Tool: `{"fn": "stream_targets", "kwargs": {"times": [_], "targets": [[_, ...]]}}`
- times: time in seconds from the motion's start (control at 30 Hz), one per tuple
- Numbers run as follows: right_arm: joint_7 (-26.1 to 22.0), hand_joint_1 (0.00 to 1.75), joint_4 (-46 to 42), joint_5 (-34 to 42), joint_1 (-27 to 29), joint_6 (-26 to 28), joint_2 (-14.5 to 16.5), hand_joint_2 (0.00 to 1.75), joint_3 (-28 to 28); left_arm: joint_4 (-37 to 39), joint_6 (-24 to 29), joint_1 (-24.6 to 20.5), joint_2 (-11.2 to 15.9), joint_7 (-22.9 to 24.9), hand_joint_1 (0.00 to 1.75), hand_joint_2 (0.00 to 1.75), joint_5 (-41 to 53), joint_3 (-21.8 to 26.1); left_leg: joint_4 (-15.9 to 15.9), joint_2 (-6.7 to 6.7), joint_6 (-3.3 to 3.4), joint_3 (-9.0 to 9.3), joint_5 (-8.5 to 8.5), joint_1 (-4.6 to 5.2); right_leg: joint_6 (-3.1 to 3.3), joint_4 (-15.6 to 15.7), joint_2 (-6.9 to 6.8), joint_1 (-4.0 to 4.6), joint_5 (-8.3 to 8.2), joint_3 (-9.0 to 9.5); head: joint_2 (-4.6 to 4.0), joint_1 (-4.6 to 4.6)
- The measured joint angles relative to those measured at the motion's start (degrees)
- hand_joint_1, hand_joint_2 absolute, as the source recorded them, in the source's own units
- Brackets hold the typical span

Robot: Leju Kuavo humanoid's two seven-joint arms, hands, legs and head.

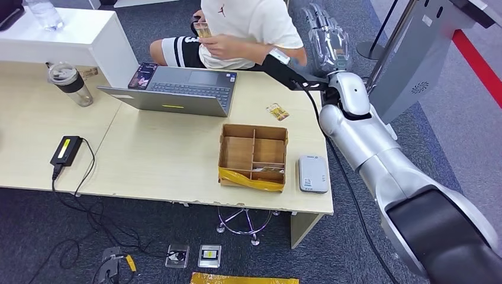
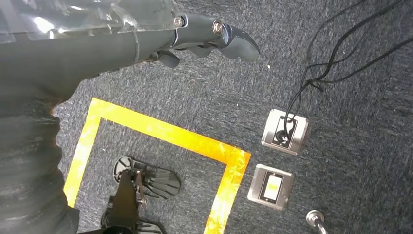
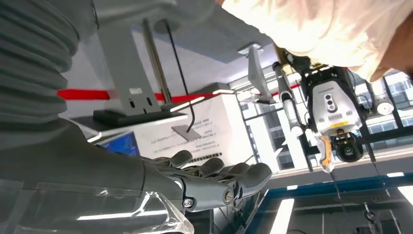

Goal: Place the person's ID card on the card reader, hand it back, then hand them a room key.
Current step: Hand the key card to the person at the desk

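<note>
A person in a white shirt (image 1: 248,23) sits across the table and holds a small card-like thing (image 1: 203,28) in both hands. My right hand (image 1: 328,35) is stretched out beside that person, past the table's far right corner. Its fingers (image 3: 229,178) lie flat and hold nothing. A yellowish card (image 1: 277,111) lies on the table right of the laptop, behind the divided cardboard box (image 1: 253,155). The grey card reader (image 1: 313,174) sits right of the box with nothing on it. My left hand (image 2: 214,39) hangs over the carpet, fingers straight, holding nothing.
An open laptop (image 1: 177,89), a lidded bottle (image 1: 71,83) and a black power adapter (image 1: 66,149) with its cable occupy the left of the table. A grey stand (image 1: 414,53) rises at the right. Floor sockets (image 2: 285,131) and yellow tape (image 2: 160,131) lie below.
</note>
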State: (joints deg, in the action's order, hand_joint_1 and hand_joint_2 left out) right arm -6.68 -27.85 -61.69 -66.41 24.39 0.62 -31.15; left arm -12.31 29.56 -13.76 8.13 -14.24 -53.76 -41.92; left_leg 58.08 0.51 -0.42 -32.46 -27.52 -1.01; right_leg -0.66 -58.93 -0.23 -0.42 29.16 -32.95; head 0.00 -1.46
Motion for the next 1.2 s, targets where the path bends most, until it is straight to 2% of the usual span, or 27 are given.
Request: {"fn": "stream_targets", "kwargs": {"times": [0.17, 0.3, 0.4, 0.5, 0.63, 0.8, 0.97, 1.2], "targets": [[-3.91, 0.0, -0.98, 9.71, 2.89, 2.39, 0.63, 1.75, 1.73, 0.0, 0.41, 1.19, 0.0, -1.6, 0.0, 1.75, -1.8, 0.02, 0.0, -0.01, 0.0, 0.02, 0.0, -0.01, 0.0, 0.0, 0.02, 0.01, 0.0, 0.01, 0.0, 0.01], [-4.14, 0.0, -3.75, 12.45, 6.15, 2.05, 0.86, 1.75, 2.92, 0.0, 0.37, 2.13, 0.01, -2.22, 0.0, 1.75, -2.22, 0.02, 0.0, -0.01, 0.0, 0.02, 0.0, -0.01, 0.0, 0.0, 0.01, 0.01, 0.0, 0.0, 0.0, 0.0], [-3.2, 0.0, -6.7, 16.44, 9.05, -0.79, 0.86, 1.75, 3.74, 0.0, 0.22, 2.59, 0.04, -2.33, 0.0, 1.75, -2.46, 0.02, 0.0, -0.02, -0.01, 0.1, -0.01, -0.03, 0.0, 0.01, 0.01, 0.03, 0.01, 0.07, 0.0, -0.01], [0.48, 0.0, -14.05, 19.97, 16.14, -5.25, 0.2, 1.75, 4.34, 0.01, -0.3, 3.38, 0.21, -2.48, 0.0, 1.75, -2.8, 0.03, 0.0, -0.03, -0.03, 0.19, -0.04, -0.04, 0.02, 0.03, 0.03, 0.05, 0.02, 0.1, 0.0, -0.01], [5.62, 0.0, -27.67, 18.54, 28.15, -9.58, -2.23, 1.75, 4.39, 0.1, -0.67, 4.49, 0.66, -2.5, 0.0, 1.75, -3.27, 0.07, 0.0, -0.01, -0.03, 0.13, -0.09, -0.04, 0.03, 0.05, -0.04, 0.04, 0.07, 0.08, 0.0, -0.01], [6.97, 0.0, -42.09, 12.54, 39.6, -10.91, -4.77, 1.75, 4.13, 0.24, 0.19, 4.88, 0.99, -1.85, 0.0, 1.75, -4.27, 0.18, -0.01, -0.07, -0.07, 0.08, -0.13, -0.04, 0.04, 0.05, 0.02, 0.04, 0.07, 0.01, 0.0, 0.01], [6.93, 0.0, -49.6, 10.8, 44.25, -11.11, -6.17, 1.75, 3.71, 0.24, 0.52, 4.9, 0.98, -1.69, 0.0, 1.75, -4.64, 0.2, -0.01, -0.09, -0.08, 0.1, -0.11, -0.04, 0.05, 0.05, 0.08, 0.04, 0.05, 0.03, 0.0, 0.0], [5.63, 0.0, -54.41, 7.26, 46.74, -9.69, -7.23, 1.75, 2.72, 0.22, -0.01, 4.87, 1.01, -0.88, 0.0, 1.75, -5.71, 0.47, -0.01, -0.12, -0.08, 0.12, -0.1, -0.04, 0.05, 0.04, 0.1, 0.04, 0.04, 0.05, 0.0, 0.0]]}}
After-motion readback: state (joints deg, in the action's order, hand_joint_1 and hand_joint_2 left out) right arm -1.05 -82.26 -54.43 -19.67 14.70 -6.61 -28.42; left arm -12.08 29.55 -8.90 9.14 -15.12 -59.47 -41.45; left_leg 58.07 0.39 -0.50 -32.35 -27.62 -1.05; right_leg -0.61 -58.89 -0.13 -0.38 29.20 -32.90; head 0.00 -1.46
